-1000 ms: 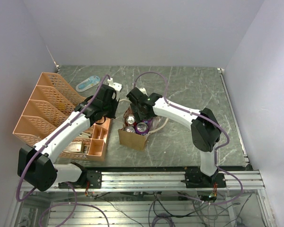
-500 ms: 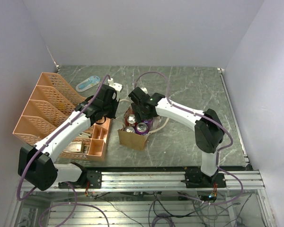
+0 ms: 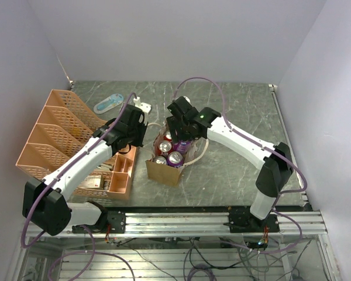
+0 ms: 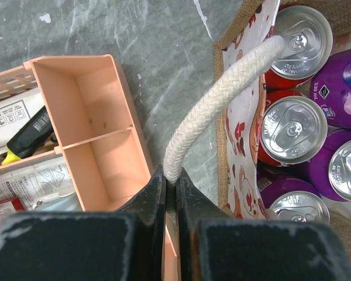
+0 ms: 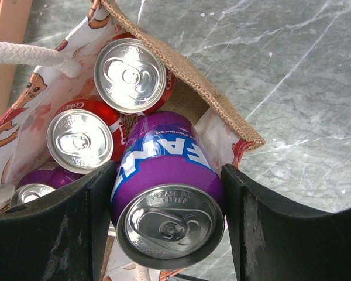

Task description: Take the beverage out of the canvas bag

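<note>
The tan canvas bag point(image 3: 164, 171) stands at the table's middle with several red and purple cans inside. My right gripper point(image 5: 167, 205) is shut on a purple can point(image 5: 164, 175) and holds it lifted above the bag's far end point(image 5: 222, 111); in the top view the can point(image 3: 183, 145) hangs under the gripper point(image 3: 184, 132). Two red cans point(image 5: 128, 75) and two other purple cans point(image 5: 32, 193) stay in the bag. My left gripper point(image 4: 171, 187) is shut on the bag's cream rope handle point(image 4: 216, 105) at the bag's left side point(image 4: 243, 158).
An orange plastic tray organizer point(image 3: 58, 140) stands left of the bag, its small compartments point(image 4: 99, 140) right beside my left gripper. A blue-white object point(image 3: 108, 104) lies at the back left. The second rope handle point(image 3: 200, 153) drapes to the bag's right.
My right gripper has risen, lifting the purple can up out of the bag. My left gripper has kept hold of the handle.
</note>
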Controlling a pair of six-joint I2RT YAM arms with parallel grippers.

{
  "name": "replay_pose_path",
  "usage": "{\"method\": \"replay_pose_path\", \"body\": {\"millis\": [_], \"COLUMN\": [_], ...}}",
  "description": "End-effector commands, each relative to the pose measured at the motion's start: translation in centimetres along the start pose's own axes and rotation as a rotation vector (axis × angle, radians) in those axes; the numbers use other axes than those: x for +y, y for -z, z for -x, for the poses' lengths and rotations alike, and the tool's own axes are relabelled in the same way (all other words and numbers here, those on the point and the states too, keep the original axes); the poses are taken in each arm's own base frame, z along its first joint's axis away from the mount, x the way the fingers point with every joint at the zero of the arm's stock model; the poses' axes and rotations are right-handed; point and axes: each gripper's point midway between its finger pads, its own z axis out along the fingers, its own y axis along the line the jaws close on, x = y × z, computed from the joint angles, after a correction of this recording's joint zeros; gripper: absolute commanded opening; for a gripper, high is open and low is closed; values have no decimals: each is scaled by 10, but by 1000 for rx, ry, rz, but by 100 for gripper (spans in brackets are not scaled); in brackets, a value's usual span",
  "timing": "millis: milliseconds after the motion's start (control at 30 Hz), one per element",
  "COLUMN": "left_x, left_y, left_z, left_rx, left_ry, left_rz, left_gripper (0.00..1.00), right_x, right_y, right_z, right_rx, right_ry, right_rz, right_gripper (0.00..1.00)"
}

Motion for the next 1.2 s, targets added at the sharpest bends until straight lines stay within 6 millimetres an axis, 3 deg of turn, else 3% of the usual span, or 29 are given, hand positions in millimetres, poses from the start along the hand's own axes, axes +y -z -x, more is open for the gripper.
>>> {"method": "replay_pose_path", "body": {"millis": [0,200,467,633,800,967,1100,1167], "left_x": [-2,-3,-2,-3,-4,-5,-5,-5], "left_y": [-3,-4,-3,-3,-4,-3,-2,-2], "left_z": [-2,-3,-2,-3,-3,-2,-2,-1], "left_rx": [12,17,14,16,18,16,11,9], "left_ry": [-12,-12,-13,-13,-13,-12,-12,-11], "left_rz": [-11,-15,-13,-17,-23,-25,-26,-26], "left_gripper": [7,7,7,7,7,7,7,7], "right_x": [12,4,-1,-23,-63,-125,-193,-214], "right_y": [33,46,80,98,116,135,137,128], "right_z": [33,52,78,89,96,98,84,64], "right_rx": [-103,-138,-205,-257,-338,-466,-565,-560], "right_ry": [-47,-104,-195,-300,-427,-542,-600,-632], "right_rz": [104,201,428,568,656,577,234,93], "right_gripper": [19,17,14,14,14,13,12,12]}}
